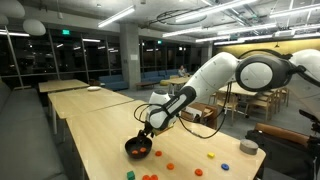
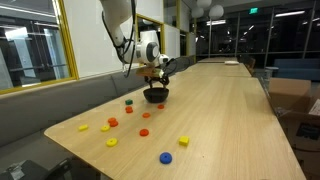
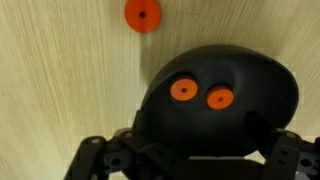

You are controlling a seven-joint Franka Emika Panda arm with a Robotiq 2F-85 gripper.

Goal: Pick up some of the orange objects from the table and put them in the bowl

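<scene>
Two orange objects (image 3: 182,89) inside the bowl (image 3: 270,80), with the hand (image 3: 190,152) right above it.

Nearest one to fetch: another of the orange objects (image 3: 143,15), flat on the table (image 3: 60,80), just past the bowl's rim, toward the top of the wrist view and a bit to one side of the hand. Round, so no long way to line up with. Hand spread wide open, holding nothing. More of them further along the table in an exterior view (image 2: 113,122). No words or labels to read.
</scene>
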